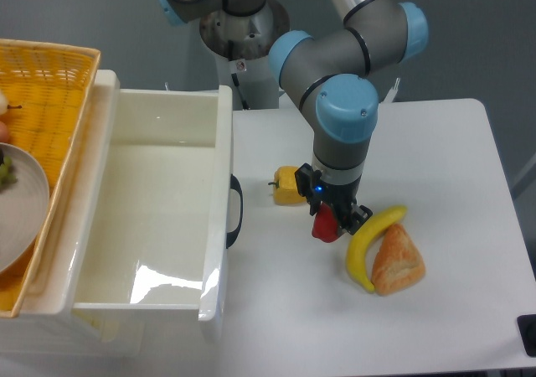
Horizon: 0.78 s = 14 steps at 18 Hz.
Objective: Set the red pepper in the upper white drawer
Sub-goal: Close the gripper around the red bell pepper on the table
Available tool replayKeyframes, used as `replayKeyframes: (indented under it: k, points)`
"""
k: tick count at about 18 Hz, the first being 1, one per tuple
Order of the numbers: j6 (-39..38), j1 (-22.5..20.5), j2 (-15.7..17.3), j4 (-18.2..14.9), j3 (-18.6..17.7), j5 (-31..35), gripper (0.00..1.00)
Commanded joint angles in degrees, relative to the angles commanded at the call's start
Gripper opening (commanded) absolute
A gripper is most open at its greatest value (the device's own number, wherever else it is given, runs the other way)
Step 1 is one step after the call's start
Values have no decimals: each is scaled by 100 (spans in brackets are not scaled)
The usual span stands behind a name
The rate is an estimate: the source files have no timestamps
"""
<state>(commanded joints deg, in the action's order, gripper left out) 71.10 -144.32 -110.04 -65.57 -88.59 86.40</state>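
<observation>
End effector (335,219): mine hung well above the white table (452,142), pointing down, right at the red pepper (323,225); my wrist hid most of the fingers, so I could not tell whether they were apart or clamped on it.
Red pepper: it sat just under my end effector, only its lower left part showing red below the dark hardware; I could not tell whether it rested on the table or was lifted off it; it lay between the yellow pepper (287,186) and the banana (372,243).
Upper white drawer (151,218): it stood pulled out at the left of the table, deep glossy walls, nothing visible on its floor; the dark curved handle (236,213) on its right face looked toward my end effector; the red pepper was outside it, well apart from the handle.
Yellow pepper: on the table, just left of my wrist, between the handle and the red pepper.
Banana: curved, on the table just right of the red pepper; its lower part touched the bread.
Bread (398,261): a tan wedge beside the banana, on its right.
Yellow woven basket (46,92): at the far left, resting against the drawer's left wall; a grey plate (21,201) lay in it.
</observation>
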Motion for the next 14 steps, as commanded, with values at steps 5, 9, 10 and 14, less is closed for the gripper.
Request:
replayKeyframes:
  k: [5, 9, 10, 14]
  points:
    - [-9, 0, 0, -17, 44, 9, 52]
    - [-18, -35, 9, -70, 158, 9, 52]
    - [-18, -26, 9, -70, 167, 9, 52]
    - [-201, 17, 18, -70, 193, 0, 52]
